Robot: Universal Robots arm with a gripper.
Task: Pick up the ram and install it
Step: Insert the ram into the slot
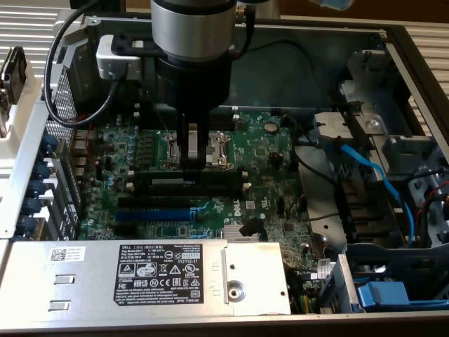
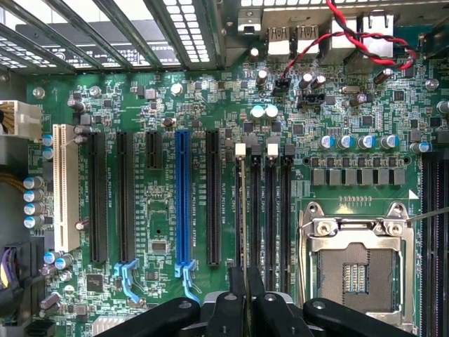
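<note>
The ram (image 1: 188,178) is a long, narrow dark stick standing on its long edge, level, running across the green board (image 1: 259,158) in line with the long black slots (image 1: 158,202). In the wrist view it shows edge-on as a thin strip (image 2: 243,210) in the row of memory slots (image 2: 270,210).

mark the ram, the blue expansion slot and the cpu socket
ram (image 1: 200,184), exterior view, top edge under the gripper.
blue expansion slot (image 2: 184,196), wrist view, mid-length of the slot.
CPU socket (image 2: 356,270), wrist view, centre of the contact field.
</note>
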